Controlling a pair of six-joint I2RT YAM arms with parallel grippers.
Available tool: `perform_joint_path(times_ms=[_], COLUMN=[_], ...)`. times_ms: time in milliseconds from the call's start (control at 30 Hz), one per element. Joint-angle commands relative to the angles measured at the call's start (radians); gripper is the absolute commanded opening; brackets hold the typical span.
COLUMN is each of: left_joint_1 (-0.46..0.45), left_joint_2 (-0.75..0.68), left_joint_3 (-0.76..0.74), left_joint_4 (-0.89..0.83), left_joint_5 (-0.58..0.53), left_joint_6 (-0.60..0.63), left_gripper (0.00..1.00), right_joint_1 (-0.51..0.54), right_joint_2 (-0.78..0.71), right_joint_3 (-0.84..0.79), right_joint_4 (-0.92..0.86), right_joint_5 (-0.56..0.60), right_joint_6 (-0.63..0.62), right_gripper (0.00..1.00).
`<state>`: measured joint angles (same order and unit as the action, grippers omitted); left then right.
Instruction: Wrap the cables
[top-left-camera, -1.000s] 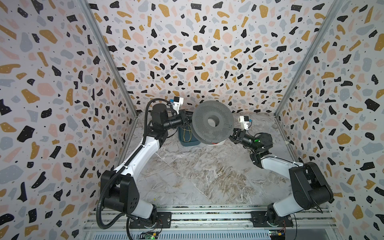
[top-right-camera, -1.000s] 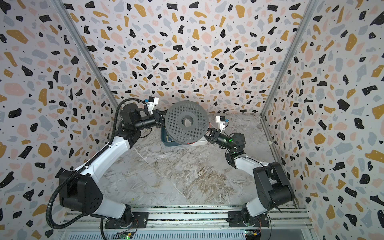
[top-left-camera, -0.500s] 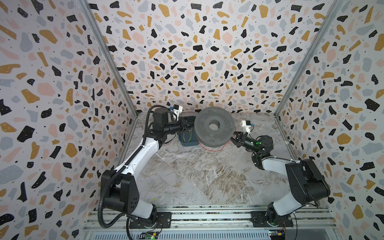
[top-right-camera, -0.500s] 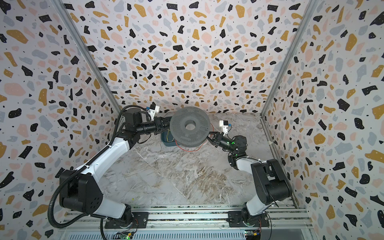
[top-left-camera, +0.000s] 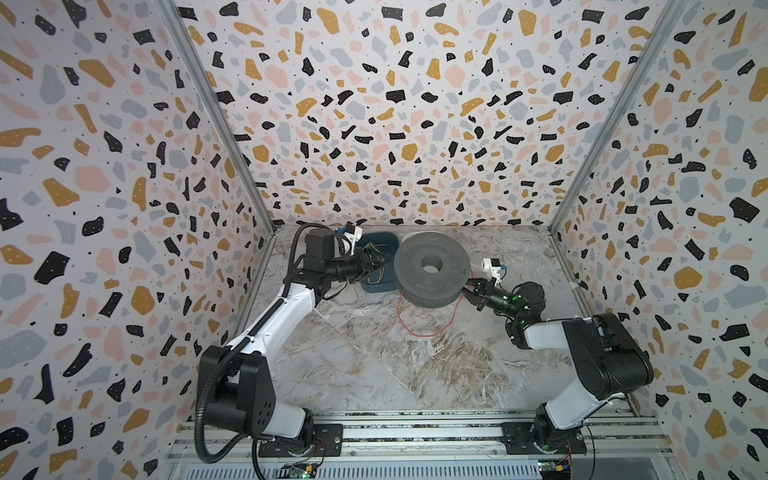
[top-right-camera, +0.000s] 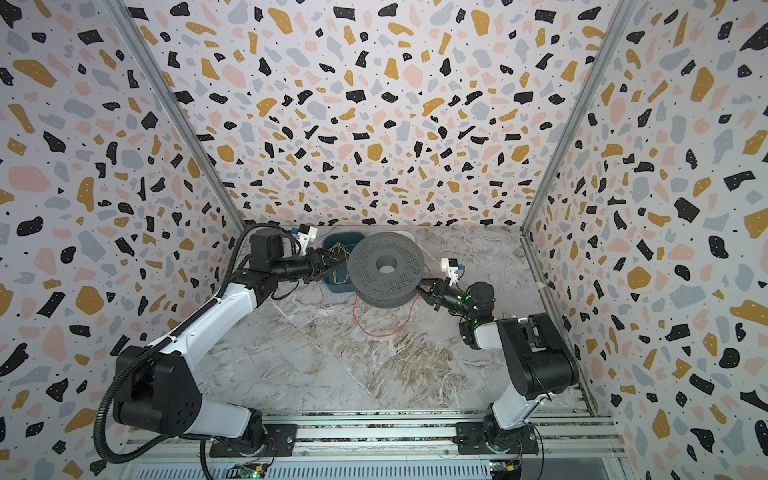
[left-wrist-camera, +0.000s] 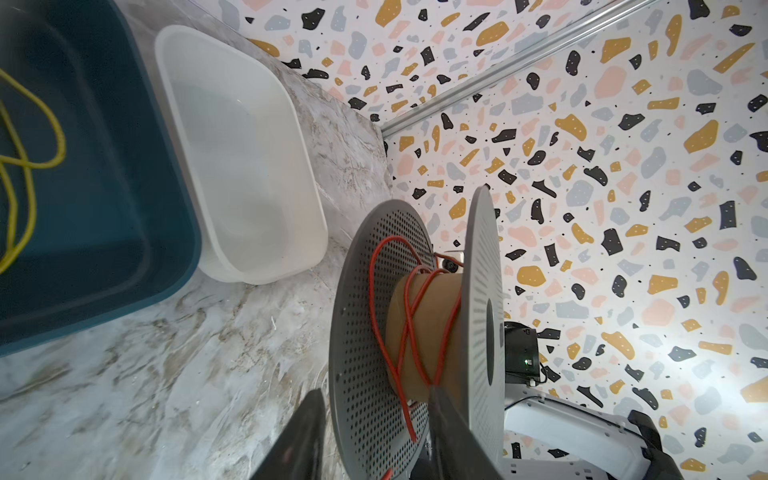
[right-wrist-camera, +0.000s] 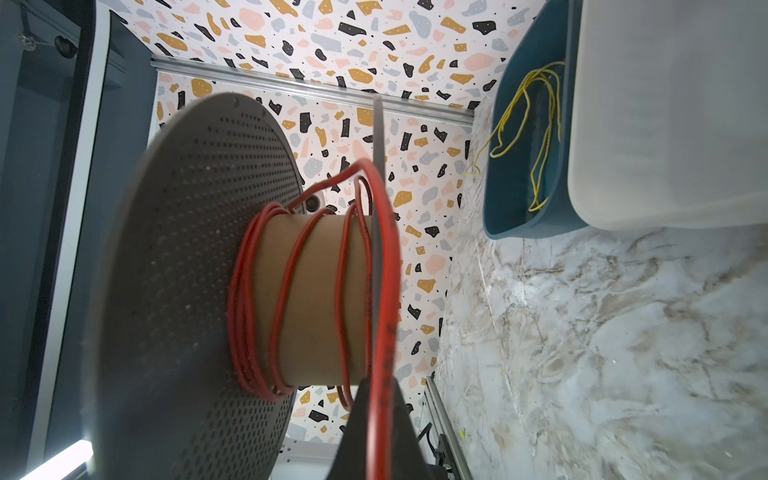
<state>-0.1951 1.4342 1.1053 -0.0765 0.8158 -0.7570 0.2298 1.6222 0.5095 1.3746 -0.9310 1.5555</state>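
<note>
Now that your left gripper (top-left-camera: 380, 262) has opened off the spool (top-left-camera: 411, 272), your right gripper (top-left-camera: 471, 291) alone pinches it, cable (right-wrist-camera: 390, 270) still loose.

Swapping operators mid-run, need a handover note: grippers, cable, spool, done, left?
Left gripper: open, jaws either side of one flange of the spool, not clamping.
Right gripper: shut on the spool's flange rim at the opposite side; red cable runs past it.
Done: a few loose turns on the cardboard core.
Left: the rest hangs in a long loop toward the table; wind it on.
</note>
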Motion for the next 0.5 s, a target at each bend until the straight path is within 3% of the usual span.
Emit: perform_joint_path(times_ms=[0, 200, 467], left_joint_1=[0.027, 0.043, 0.045], left_joint_2=[-0.045, -0.105, -0.144], left_joint_3=[-0.022, -0.038, -0.103], left_joint_4=[-0.052, -0.163, -0.168], left_joint_5=[-0.039, -0.136, -0.155], left_joint_6=[0.054, 0.124, 0.134], left_gripper=[0.42, 0.42, 0.43], right_joint_1=[0.000, 0.016, 0.061], right_joint_2=[-0.074, -0.086, -0.038], right_joint_3=[-0.015, -0.068, -0.108], right_joint_4=[0.026, -0.083, -0.153], right_joint_5=[-0.041, -0.099, -0.133], right_joint_6=[-0.063, -0.172, -0.302], right_gripper=[0.00, 0.00, 0.00])
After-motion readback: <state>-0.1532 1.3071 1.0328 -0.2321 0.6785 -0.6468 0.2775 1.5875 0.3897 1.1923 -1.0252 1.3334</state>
